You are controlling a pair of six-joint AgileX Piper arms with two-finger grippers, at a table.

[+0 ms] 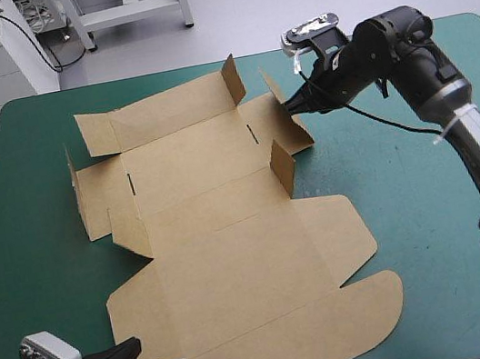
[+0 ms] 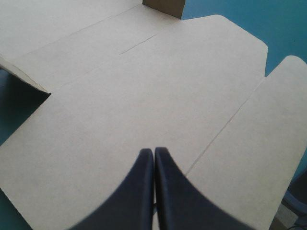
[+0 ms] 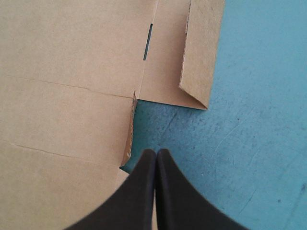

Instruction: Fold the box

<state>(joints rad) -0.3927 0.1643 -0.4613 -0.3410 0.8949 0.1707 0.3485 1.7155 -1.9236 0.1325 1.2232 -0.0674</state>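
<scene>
The brown box (image 1: 231,236) lies as a cut sheet on the teal-green cover, mostly flat, with its lid panel toward the near edge. Several small flaps stand up at the far part: one at the far edge (image 1: 232,79), one tab (image 1: 283,168) on the right side, and a low wall on the left (image 1: 75,184). My right gripper (image 1: 287,109) is shut and empty, its tip well above the cover near the raised right side flap (image 3: 199,52). At the sheet's near left corner, my left gripper (image 1: 127,351) is shut and empty, pointing over the flat board (image 2: 144,86).
Bare teal-green cover (image 1: 409,197) stretches to the right of the box and along the left edge (image 1: 25,271). The sheet's rounded lid flaps (image 1: 372,305) reach close to the table's near edge.
</scene>
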